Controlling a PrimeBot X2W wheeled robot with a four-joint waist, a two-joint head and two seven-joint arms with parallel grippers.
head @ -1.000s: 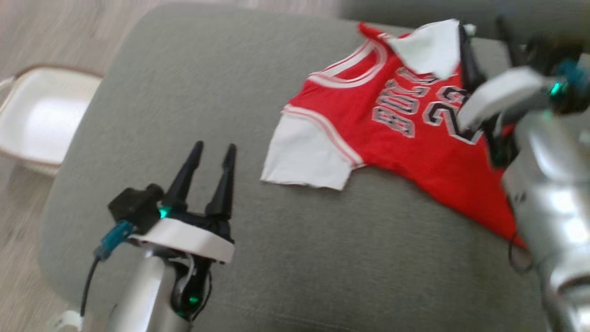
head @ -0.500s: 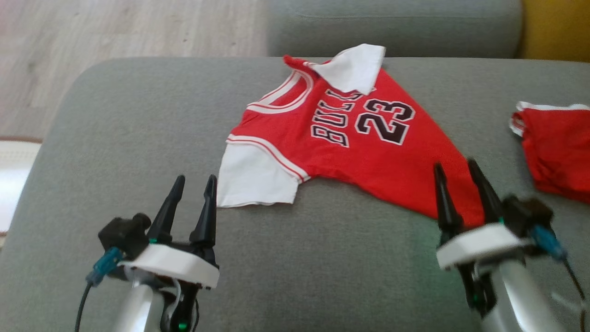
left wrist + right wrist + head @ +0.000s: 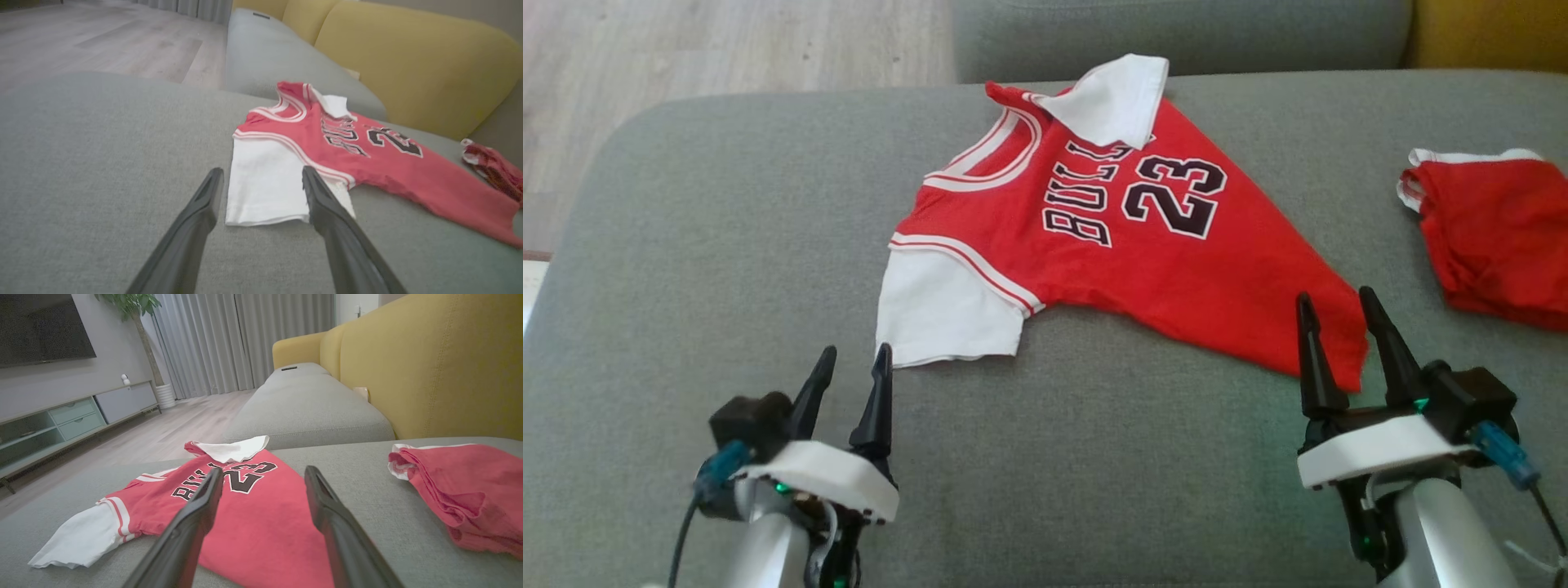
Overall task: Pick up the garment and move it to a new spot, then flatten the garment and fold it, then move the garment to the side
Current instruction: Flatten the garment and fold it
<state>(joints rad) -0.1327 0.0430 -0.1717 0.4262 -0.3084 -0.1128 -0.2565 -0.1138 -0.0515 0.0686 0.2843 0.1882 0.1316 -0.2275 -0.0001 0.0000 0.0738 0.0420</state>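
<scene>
Fingers spread and empty on both: left gripper (image 3: 856,353) at 7 o'clock in the head view, right gripper (image 3: 1335,296) at 5 o'clock. Grey sofa cushion (image 3: 727,204) carries everything. Red jersey (image 3: 1176,269) lies mid-cushion toward 12 o'clock, mostly spread, hem corner by the right fingertips. Second red garment (image 3: 1494,229) bunched at 3 o'clock, apart. Near white sleeve (image 3: 939,310) flat, just ahead of the left gripper. Far sleeve (image 3: 1107,102) flipped over the chest at 12. Looks like the flattening step. Next move likely calls for taking the near sleeve's edge, pinching one layer only.
</scene>
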